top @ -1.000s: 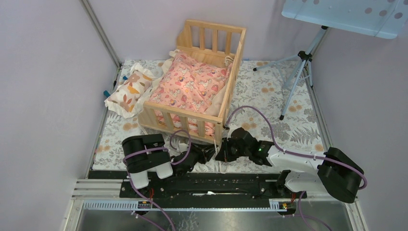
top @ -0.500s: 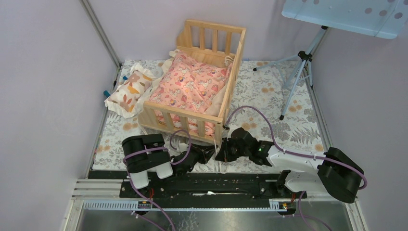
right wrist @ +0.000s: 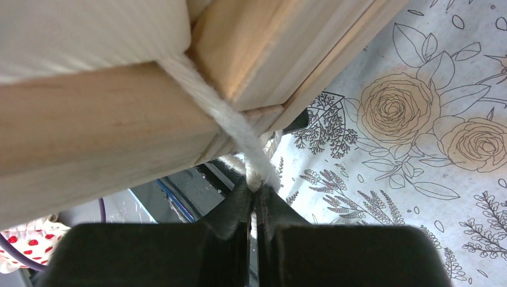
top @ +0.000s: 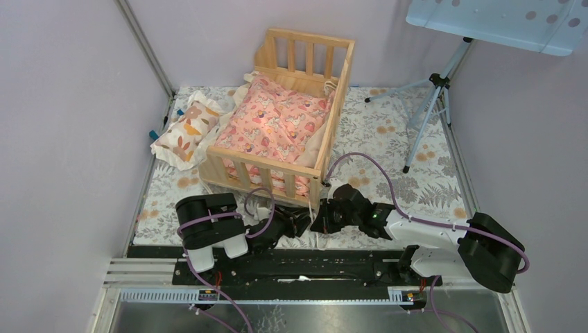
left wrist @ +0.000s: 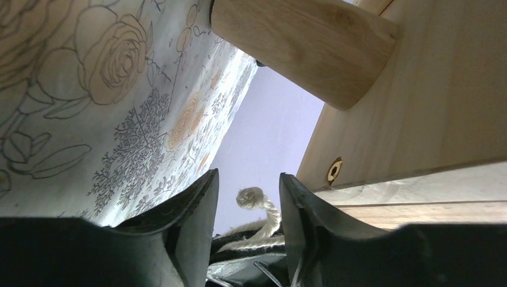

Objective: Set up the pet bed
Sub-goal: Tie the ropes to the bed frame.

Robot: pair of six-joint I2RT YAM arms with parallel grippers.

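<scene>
pet bed: and here it is, the wooden pet bed [top: 266, 157], standing on the floral-covered bench [top: 395, 139] toward 12 o'clock from the arm bases, its tall slatted end farthest from them.
cushion: the pink patterned cushion [top: 277, 118] lies inside the frame, with cream ruffle showing along both long sides.
pillow: a small cream pillow [top: 184, 130] with orange leaf prints lies on the bench at 9 o'clock of the bed, just beside it.
right tool: down low at the bed's 5 o'clock corner, the right tool [right wrist: 256, 188] has its jaws clamped tight on a white cord [right wrist: 239, 137]. the cord runs up from the fingertips to the wooden corner of the frame, and it looks pulled straight.
left tool: the left tool [left wrist: 247, 176] sits low under the bed's near rail, at 9 o'clock of the right one. its jaws stand partly apart and pinch nothing.
rope: a knotted rope end [left wrist: 251, 197] sits in the gap between the left fingers. whether it touches either finger, i cannot tell.
underside: a round wooden leg [left wrist: 302, 51] shows at 12 o'clock in the left wrist view, with pale plank at 3 o'clock.
tripod: a tripod [top: 431, 94] stands at 2 o'clock of the bed, well apart from it.
</scene>
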